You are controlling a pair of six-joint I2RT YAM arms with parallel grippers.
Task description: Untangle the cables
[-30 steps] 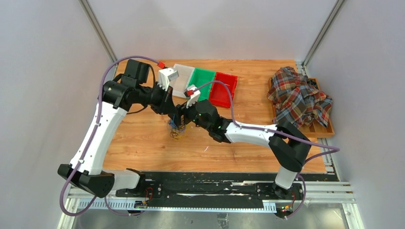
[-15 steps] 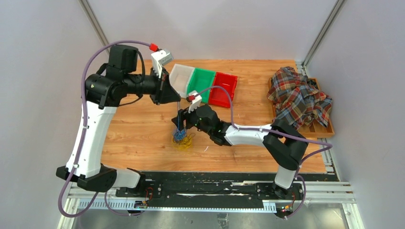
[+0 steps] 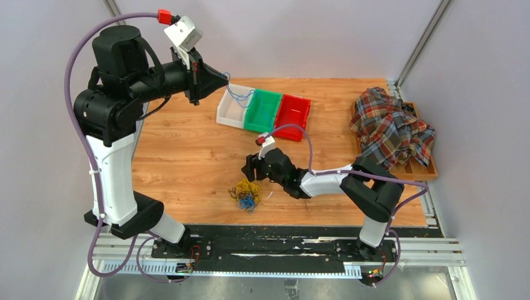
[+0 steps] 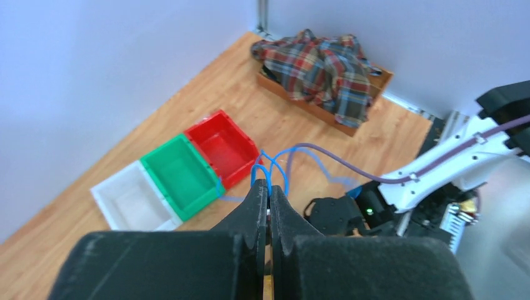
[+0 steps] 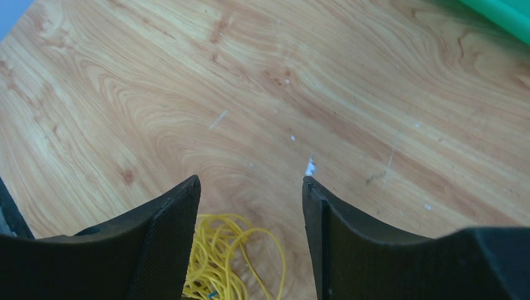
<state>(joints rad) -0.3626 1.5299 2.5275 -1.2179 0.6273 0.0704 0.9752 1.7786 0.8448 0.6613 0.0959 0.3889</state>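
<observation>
Left tool [image 4: 269, 187] clamped on a blue cable [image 4: 270, 164], high over the table, short of the far bins [image 3: 279, 106]; right tool [image 5: 250, 184] open above the near tangle [image 3: 245, 194]. I'd lower into one bin before releasing.

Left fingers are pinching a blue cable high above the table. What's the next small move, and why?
Probably lower the left gripper toward the white bin and release: the blue cable dangles from its shut fingers, apparently short of that bin, clear of the tangle on the table, where the right gripper hovers open.
</observation>
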